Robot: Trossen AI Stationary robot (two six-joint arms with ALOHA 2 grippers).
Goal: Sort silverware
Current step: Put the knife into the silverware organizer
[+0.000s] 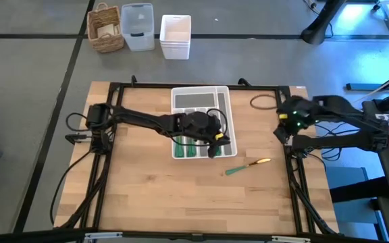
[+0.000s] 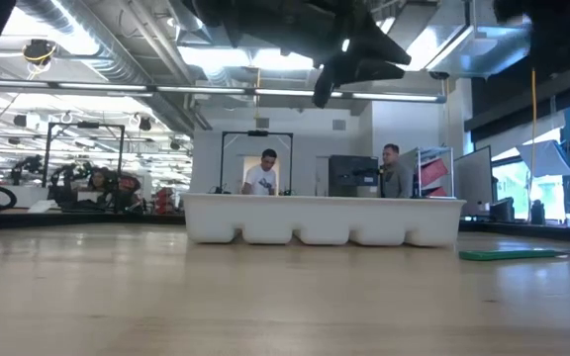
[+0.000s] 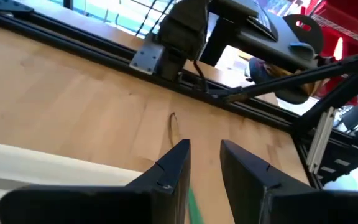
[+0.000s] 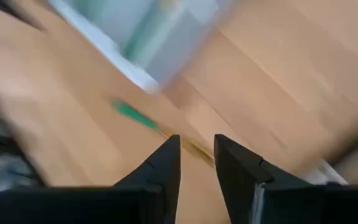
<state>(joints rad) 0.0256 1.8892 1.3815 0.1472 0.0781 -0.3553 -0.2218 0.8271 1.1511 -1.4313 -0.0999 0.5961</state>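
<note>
Pale wooden table (image 1: 154,196), smooth matt grain; white plastic tray (image 1: 223,115) at twelve o'clock; glossy gold-headed, green-handled utensil (image 1: 247,166) at three

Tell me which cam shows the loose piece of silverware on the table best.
High view: the loose green-handled piece lies whole on the wood, right of the tray, gold head pointing right. The low view shows only its green handle edge-on. The right wrist view gives a blurred handle beyond the left pincer; the left wrist view shows a green sliver between the fingers.
</note>
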